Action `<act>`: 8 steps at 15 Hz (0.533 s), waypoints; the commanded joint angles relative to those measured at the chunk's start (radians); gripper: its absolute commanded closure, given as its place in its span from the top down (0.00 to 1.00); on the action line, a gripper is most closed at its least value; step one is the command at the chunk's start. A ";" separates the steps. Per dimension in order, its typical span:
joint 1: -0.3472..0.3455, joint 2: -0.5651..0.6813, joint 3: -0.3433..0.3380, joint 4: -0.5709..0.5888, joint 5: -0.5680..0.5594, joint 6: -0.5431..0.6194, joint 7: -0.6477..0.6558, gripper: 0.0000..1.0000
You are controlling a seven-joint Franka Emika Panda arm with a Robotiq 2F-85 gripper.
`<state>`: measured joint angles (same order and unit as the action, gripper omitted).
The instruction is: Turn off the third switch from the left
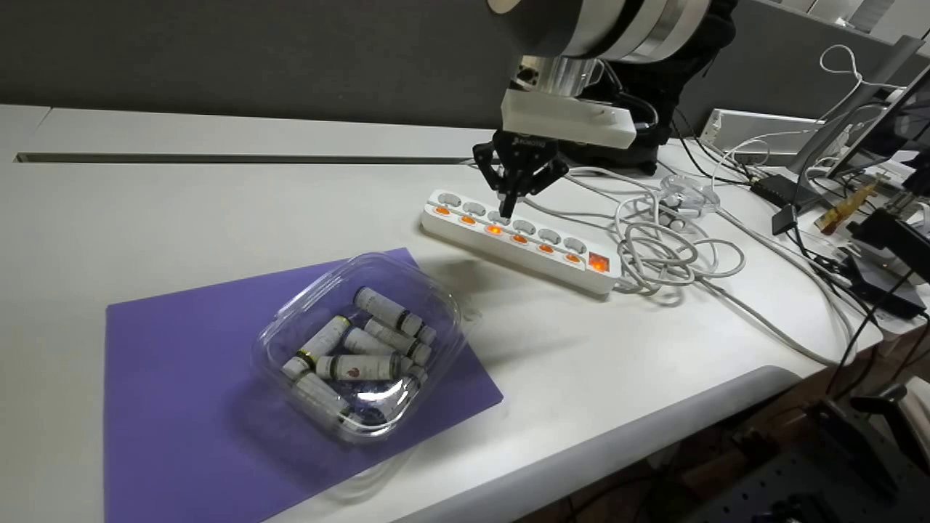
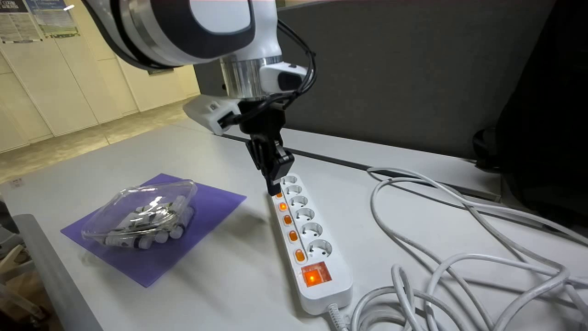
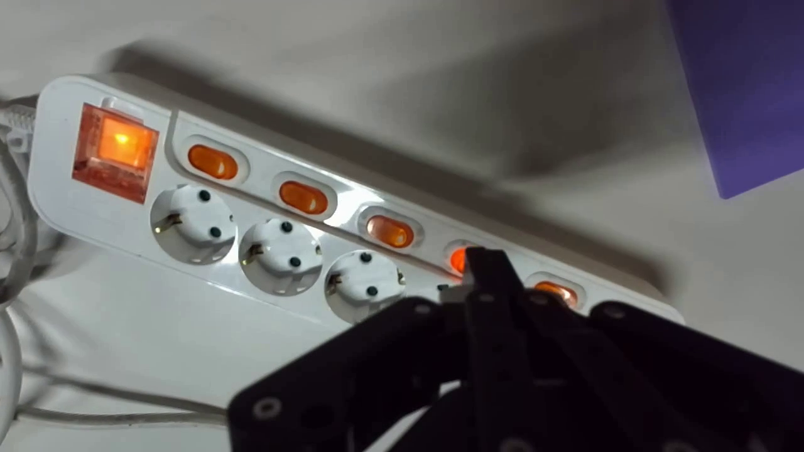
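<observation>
Claw (image 1: 506, 213) is pressed together with nothing in it, probably so it can jab the lit third switch (image 1: 494, 229) sitting just below it.

arm (image 2: 197, 32): bent, high | wrist (image 2: 245, 79): near vertical | fingers (image 1: 507, 205): together, pointing down

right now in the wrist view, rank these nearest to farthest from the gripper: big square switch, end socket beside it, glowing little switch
1. Glowing little switch: partly hidden by the gripper.
2. End socket: farther left in the picture, along the power strip.
3. Big square switch: farthest left, near the strip's end.
</observation>
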<state>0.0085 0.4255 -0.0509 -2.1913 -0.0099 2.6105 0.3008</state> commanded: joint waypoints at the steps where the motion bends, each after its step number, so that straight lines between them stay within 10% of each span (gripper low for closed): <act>1: 0.016 0.024 -0.020 0.016 0.009 0.008 0.004 0.00; 8: 0.035 0.059 -0.048 0.017 -0.005 0.089 0.008 0.00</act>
<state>0.0242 0.4681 -0.0766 -2.1907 -0.0142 2.6819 0.3007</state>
